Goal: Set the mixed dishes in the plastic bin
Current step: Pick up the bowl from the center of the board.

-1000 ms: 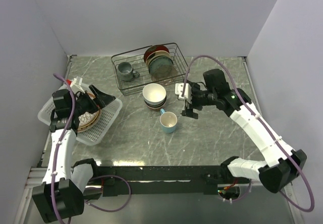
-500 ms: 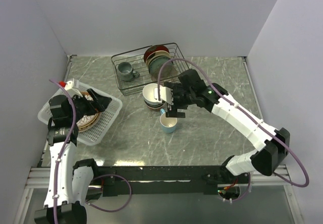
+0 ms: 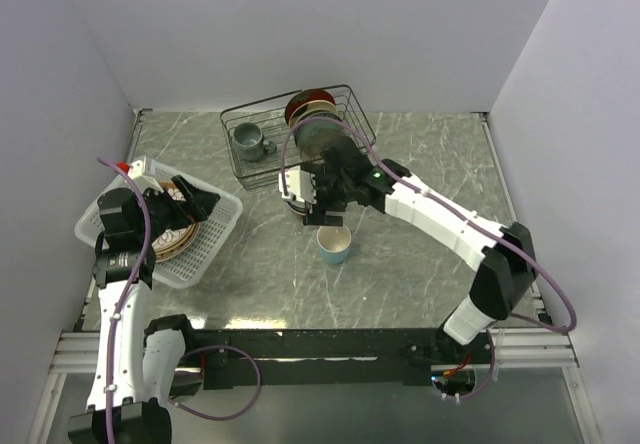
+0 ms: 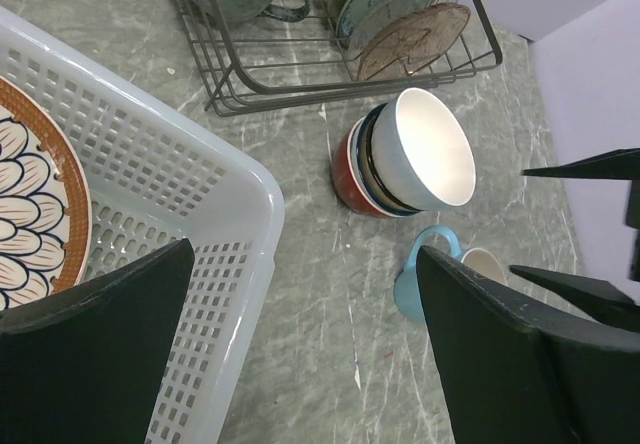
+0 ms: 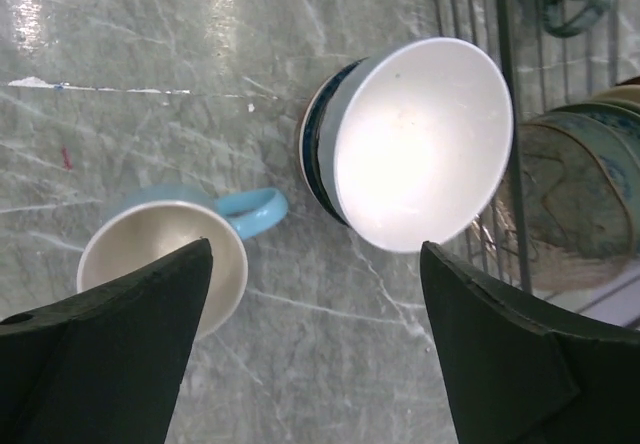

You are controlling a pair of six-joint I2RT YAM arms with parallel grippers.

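Note:
The white plastic bin (image 3: 218, 236) sits at the left and holds a tan-rimmed patterned plate (image 3: 172, 236); both show in the left wrist view, the bin (image 4: 225, 214) and the plate (image 4: 35, 214). My left gripper (image 3: 200, 202) is open and empty above the bin's right end. A stack of bowls with a cream one on top (image 4: 432, 149) stands in front of the rack. My right gripper (image 3: 318, 209) is open and empty just above it and hides most of it from the top camera. The cream bowl (image 5: 420, 144) and the light blue mug (image 5: 160, 259) lie below its fingers. The mug (image 3: 334, 244) stands upright.
A black wire rack (image 3: 345, 92) at the back holds a grey mug (image 3: 250, 142) and several upright plates (image 3: 312, 114). The rack's wires (image 5: 503, 74) are close to the bowls. White walls enclose the marble table (image 3: 430, 144) on three sides.
My right arm has swung left, from right of the mug to over the bowl stack. My left gripper has drawn back slightly over the bin. Both stay open.

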